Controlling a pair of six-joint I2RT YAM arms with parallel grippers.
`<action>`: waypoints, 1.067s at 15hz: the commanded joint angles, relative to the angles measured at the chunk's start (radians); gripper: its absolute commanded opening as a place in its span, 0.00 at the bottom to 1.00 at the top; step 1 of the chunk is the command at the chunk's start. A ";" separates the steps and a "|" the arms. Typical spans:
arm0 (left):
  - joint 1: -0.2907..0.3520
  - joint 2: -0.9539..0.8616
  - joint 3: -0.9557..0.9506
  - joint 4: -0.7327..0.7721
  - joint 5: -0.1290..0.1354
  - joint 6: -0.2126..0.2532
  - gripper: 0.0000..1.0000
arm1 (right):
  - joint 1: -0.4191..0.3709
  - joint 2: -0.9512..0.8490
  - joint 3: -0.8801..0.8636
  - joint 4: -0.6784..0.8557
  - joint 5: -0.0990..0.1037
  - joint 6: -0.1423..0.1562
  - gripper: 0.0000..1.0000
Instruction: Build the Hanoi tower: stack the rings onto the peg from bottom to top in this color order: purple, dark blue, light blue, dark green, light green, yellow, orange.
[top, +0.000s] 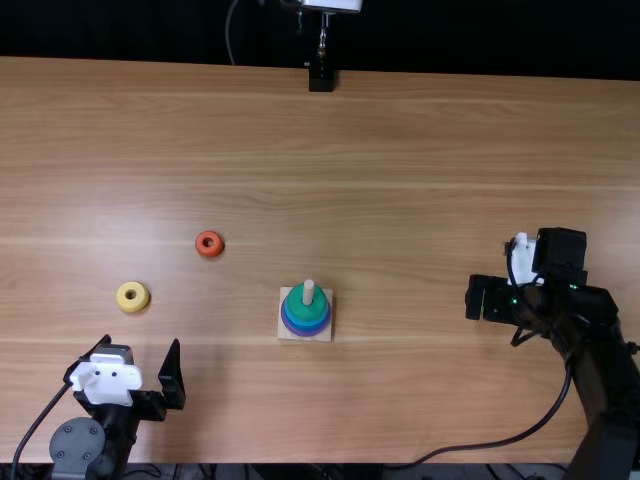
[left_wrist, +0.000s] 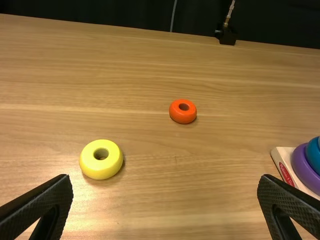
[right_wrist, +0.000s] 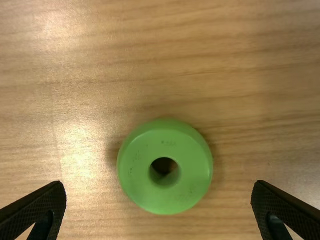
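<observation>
Top view: left claw (top: 141, 343) and right claw (top: 490, 298), both spread.
Left wrist view: right edge cuts off purple ring (left_wrist: 300, 167).

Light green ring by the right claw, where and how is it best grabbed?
I'd pinch the light green ring by opposite sides of its round outer wall, coming straight down. It lies flat with its hole facing up, and the right claw is open, seemingly wide enough to straddle it, so closing across the middle should hold it evenly.
</observation>
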 joint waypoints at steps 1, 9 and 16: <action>0.011 -0.012 -0.053 -0.010 0.007 0.006 1.00 | -0.012 0.011 0.027 0.014 0.003 0.008 1.00; 0.011 -0.012 -0.053 -0.010 0.007 0.006 1.00 | -0.011 0.086 0.069 0.052 0.003 0.006 1.00; 0.011 -0.012 -0.053 -0.010 0.007 0.006 1.00 | -0.011 0.146 0.113 0.052 0.003 0.006 1.00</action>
